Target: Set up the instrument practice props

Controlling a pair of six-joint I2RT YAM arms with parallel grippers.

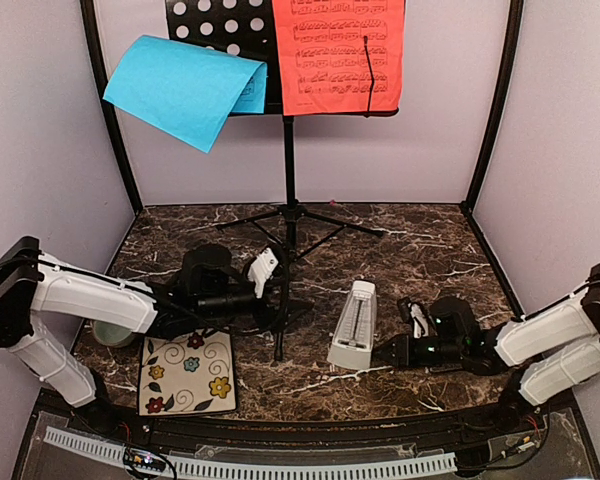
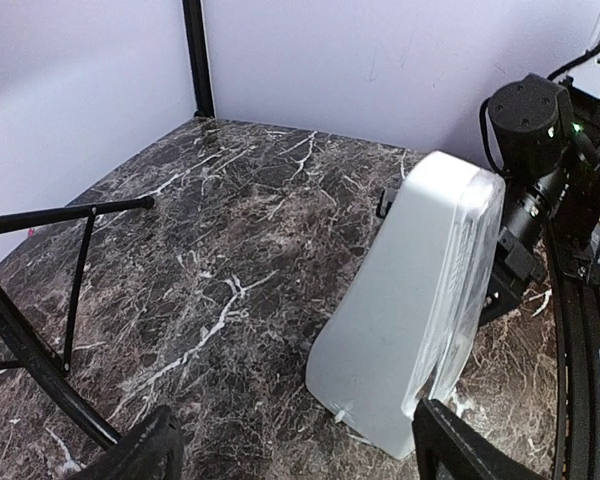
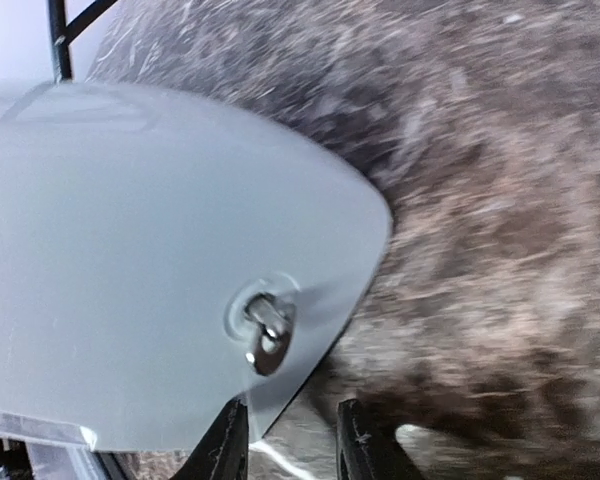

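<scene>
The black perforated music stand (image 1: 288, 150) stands on its tripod at the back centre. The red sheet (image 1: 338, 55) rests on its desk. The blue sheet (image 1: 185, 88) droops off the desk's left side. The whitish pyramid metronome (image 1: 352, 325) stands upright on the marble table; it also shows in the left wrist view (image 2: 420, 300) and fills the left part of the right wrist view (image 3: 150, 250). My left gripper (image 1: 278, 300) is open and empty (image 2: 300, 465), beside a tripod leg (image 2: 35, 345), pointing at the metronome. My right gripper (image 1: 388, 352) sits low against the metronome's right side, jaws narrowly apart (image 3: 292, 445) beside its winding key (image 3: 265, 335).
A floral tile (image 1: 187, 372) lies at the front left. A pale green bowl (image 1: 110, 333) is partly hidden under my left arm. Black frame posts and lilac walls enclose the table (image 1: 420, 250). The right arm (image 2: 540, 130) shows behind the metronome in the left wrist view.
</scene>
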